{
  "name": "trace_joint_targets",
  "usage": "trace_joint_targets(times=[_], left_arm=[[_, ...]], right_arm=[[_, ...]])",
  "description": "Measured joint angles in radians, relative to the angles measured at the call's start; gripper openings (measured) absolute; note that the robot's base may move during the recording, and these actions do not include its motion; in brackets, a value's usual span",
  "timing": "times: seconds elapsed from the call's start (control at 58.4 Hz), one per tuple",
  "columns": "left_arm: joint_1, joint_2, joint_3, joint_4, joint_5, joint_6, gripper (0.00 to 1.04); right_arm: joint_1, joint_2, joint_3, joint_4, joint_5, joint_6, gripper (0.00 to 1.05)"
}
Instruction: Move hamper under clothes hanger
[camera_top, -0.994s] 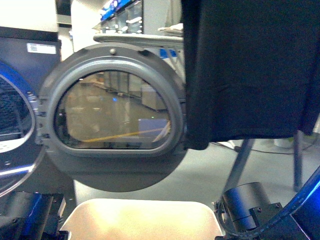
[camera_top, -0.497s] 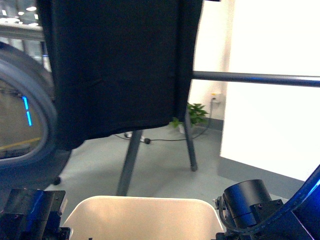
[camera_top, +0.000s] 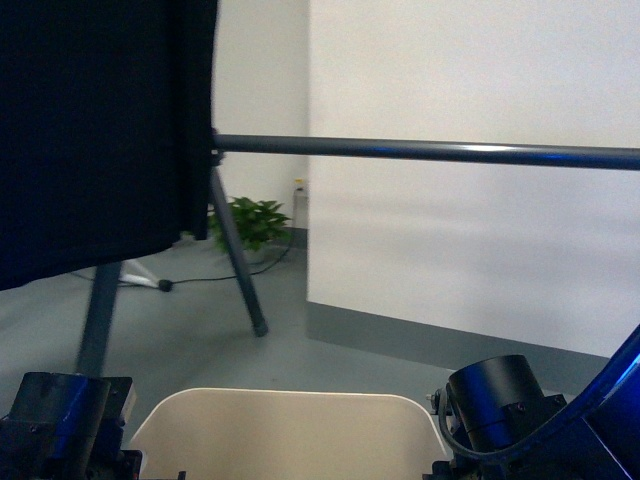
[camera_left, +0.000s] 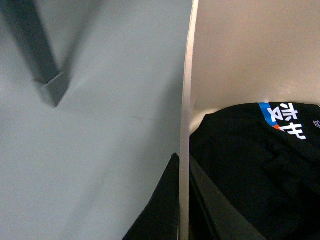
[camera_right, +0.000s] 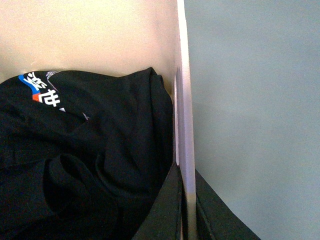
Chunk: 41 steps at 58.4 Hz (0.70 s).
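Front view: hamper (camera_top: 285, 430) is sitting at bottom centre, clothes hanger (camera_top: 430, 150) bar crossing the upper frame.
Left gripper (camera_left: 180, 197) and right gripper (camera_right: 186, 207) are each pinching the hamper's rim.

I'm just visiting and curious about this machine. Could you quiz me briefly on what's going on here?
1. True or false: the hamper is empty.
2. What do the left hand and right hand clamp? A) a broom B) the hamper's wall C) a door handle
3. In the front view, what hangs over the clothes hanger's bar?
Key: 1 false, dark clothes lie inside; 2 B; 3 a black garment.
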Motion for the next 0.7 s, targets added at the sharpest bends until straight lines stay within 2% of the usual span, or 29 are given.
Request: trace_joint_targets(times=[0.325, 0.582, 0.702], left_arm=[[0.000, 0.000, 0.002, 0.000, -0.005, 0.000, 0.04], [-0.031, 0.000, 0.003, 0.000, 0.032, 0.000, 0.04], [-0.021, 0.000, 0.003, 0.000, 0.006, 0.000, 0.04]], right_arm=[[0.001, 0.000, -0.001, 0.000, -0.005, 0.000, 0.03], [-0.030, 0.000, -0.002, 0.000, 0.021, 0.000, 0.03], [-0.016, 0.000, -0.002, 0.000, 0.001, 0.000, 0.03]])
